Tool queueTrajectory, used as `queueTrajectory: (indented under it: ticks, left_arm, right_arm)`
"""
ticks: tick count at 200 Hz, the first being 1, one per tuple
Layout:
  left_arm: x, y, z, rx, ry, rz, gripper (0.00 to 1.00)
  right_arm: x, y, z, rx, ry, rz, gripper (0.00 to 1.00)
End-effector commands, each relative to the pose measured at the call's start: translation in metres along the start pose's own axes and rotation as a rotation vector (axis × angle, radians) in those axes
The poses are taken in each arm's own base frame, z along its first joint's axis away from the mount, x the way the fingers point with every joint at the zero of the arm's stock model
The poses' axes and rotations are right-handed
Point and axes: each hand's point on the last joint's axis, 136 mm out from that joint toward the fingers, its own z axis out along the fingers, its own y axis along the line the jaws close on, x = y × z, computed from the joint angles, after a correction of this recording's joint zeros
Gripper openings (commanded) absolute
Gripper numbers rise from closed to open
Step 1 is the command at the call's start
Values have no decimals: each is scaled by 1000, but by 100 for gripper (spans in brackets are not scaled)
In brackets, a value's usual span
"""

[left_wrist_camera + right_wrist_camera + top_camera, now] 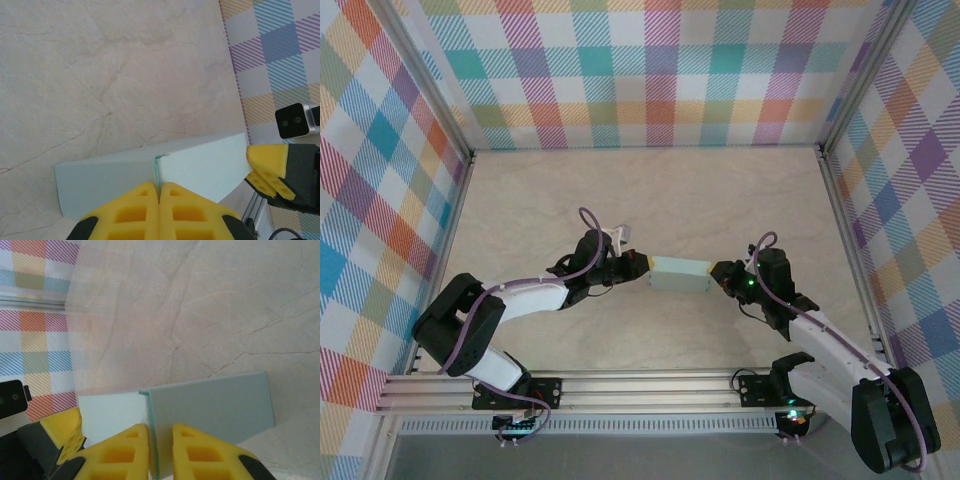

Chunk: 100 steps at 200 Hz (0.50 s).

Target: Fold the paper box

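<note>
Seen from above, the paper box [680,273], a small pale mint-green rectangular shape, is held up over the middle of the table [650,190]. Its long axis runs left to right. The two arms reach inward from either side, one to each short end of the box. The left gripper [642,268] touches the left end and the right gripper [716,275] touches the right end, so neither arm is nearer than the other.

In the left wrist view, the left gripper [159,187] has its yellow fingers pressed together on a thin edge of card, where two panels of the box [125,172] meet at a seam.

In the right wrist view, the right gripper [160,432] has its fingers a narrow gap apart. An upright card edge of the box [210,405] runs down into that gap. Whether the fingers are pressing on the card cannot be told.

The coming move most likely depends on this end-to-end line-up. Each gripper faces the other along the box's length, so a push or pull from either end would travel straight through the card toward the other gripper.
</note>
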Motion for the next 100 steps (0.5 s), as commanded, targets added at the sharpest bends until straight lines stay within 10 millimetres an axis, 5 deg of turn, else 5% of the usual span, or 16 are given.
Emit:
queueTrajectory:
  ticks: [1, 21, 53, 100]
  left_arm:
    - [59, 70, -2, -236, 185, -73, 7]
    - [52, 64, -3, -231, 177, -62, 27]
    - [38, 50, -3, -224, 165, -37, 42]
    - [6, 12, 3, -167, 144, -15, 53]
  right_arm:
    - [7, -13, 1, 49, 29, -8, 20]
    - [3, -5, -2, 54, 23, -45, 42]
    - [-15, 8, -15, 121, -25, -233, 63]
    - [-58, 47, -29, 240, -78, -701, 79]
